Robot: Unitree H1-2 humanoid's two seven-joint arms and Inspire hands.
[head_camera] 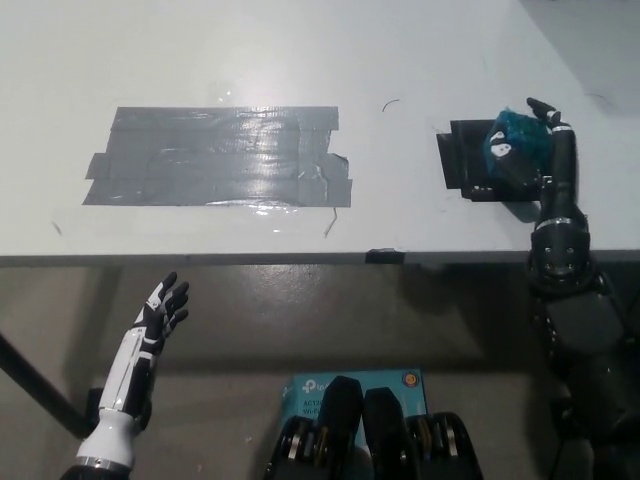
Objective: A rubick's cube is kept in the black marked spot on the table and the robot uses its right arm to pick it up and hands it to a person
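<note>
The Rubik's cube (518, 133) shows as a blue-green block at the right side of the white table (300, 60). My black right hand (528, 155) is wrapped around it, fingers curled over its near and right sides. Cube and hand sit over the right part of the black marked spot (466, 160), and the cube is lifted off it. My white left hand (160, 315) rests open below the table's front edge at the lower left.
A large patch of grey tape (220, 158) covers the table's left middle. The table's front edge (300, 259) runs across the picture. A teal box (350, 385) lies on the floor below.
</note>
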